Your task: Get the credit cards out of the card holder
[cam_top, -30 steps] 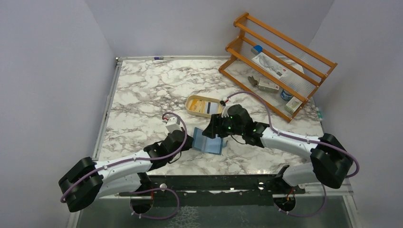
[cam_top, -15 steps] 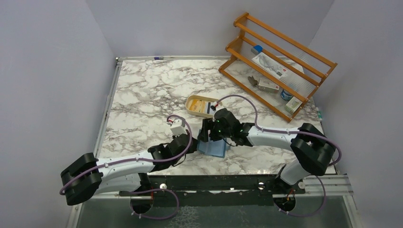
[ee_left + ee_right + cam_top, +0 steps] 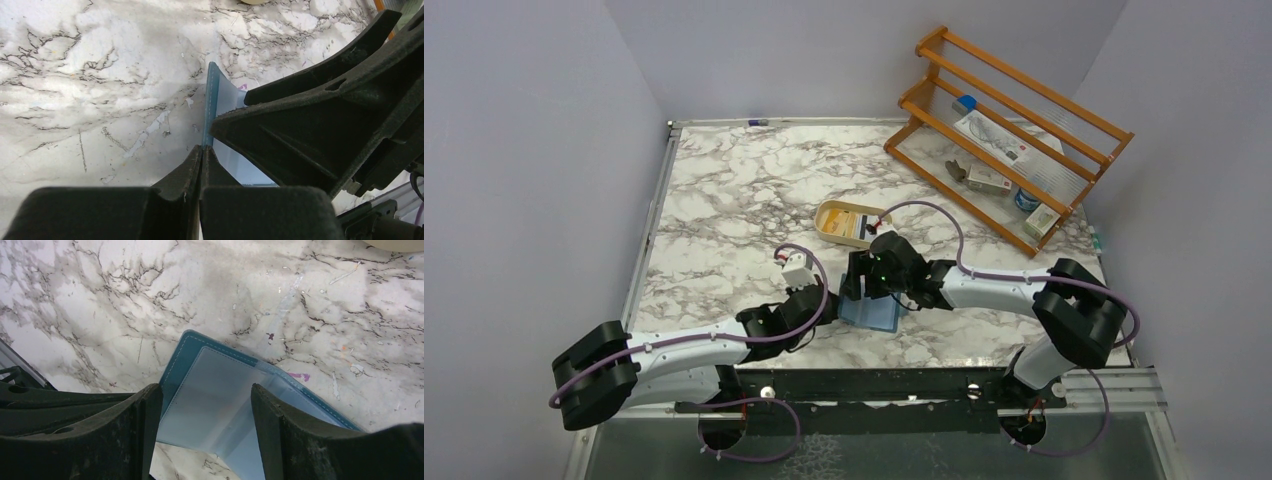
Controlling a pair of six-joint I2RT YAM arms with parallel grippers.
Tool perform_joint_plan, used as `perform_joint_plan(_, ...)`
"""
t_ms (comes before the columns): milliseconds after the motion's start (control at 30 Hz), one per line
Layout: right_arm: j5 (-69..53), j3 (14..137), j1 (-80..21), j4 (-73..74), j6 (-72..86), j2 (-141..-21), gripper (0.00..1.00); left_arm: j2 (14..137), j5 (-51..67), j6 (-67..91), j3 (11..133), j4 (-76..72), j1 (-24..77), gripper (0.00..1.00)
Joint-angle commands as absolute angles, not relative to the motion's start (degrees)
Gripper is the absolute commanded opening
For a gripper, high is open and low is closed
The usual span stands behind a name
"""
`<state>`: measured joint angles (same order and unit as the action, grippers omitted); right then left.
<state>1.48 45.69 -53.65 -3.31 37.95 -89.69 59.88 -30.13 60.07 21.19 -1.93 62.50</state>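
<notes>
Left claw [image 3: 201, 150] clenched on the card holder [image 3: 210, 385] cover edge; right claw [image 3: 204, 405] released.
The card holder lies opened on the table [image 3: 724, 200] directly beneath the right claw, with its pale inner pocket between the spread fingers and its long axis diagonal across that gap. The left claw grips the upright cover at the holder's left side, so the right arm is better placed for the pocket. No credit cards are discernible in the pocket.

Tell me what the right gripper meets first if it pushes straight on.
The holder, on its pale inner pocket. It lies open directly ahead, framed by the open right gripper in the wrist view. How close it is, I can't judge.
</notes>
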Motion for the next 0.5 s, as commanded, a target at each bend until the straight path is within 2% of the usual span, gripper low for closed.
perform_joint_plan(0,3.8,44.8,-54.1,-3.2,38.9,-90.1,0.7,59.2,-32.1,61.1,21.0,-1.4,63.1,0.0)
perform_joint_plan(467,3.6,45.8,-55.0,-3.9,38.8,-94.7,0.7,58.2,-32.8,61.3,20.7,-0.8,63.5,0.0)
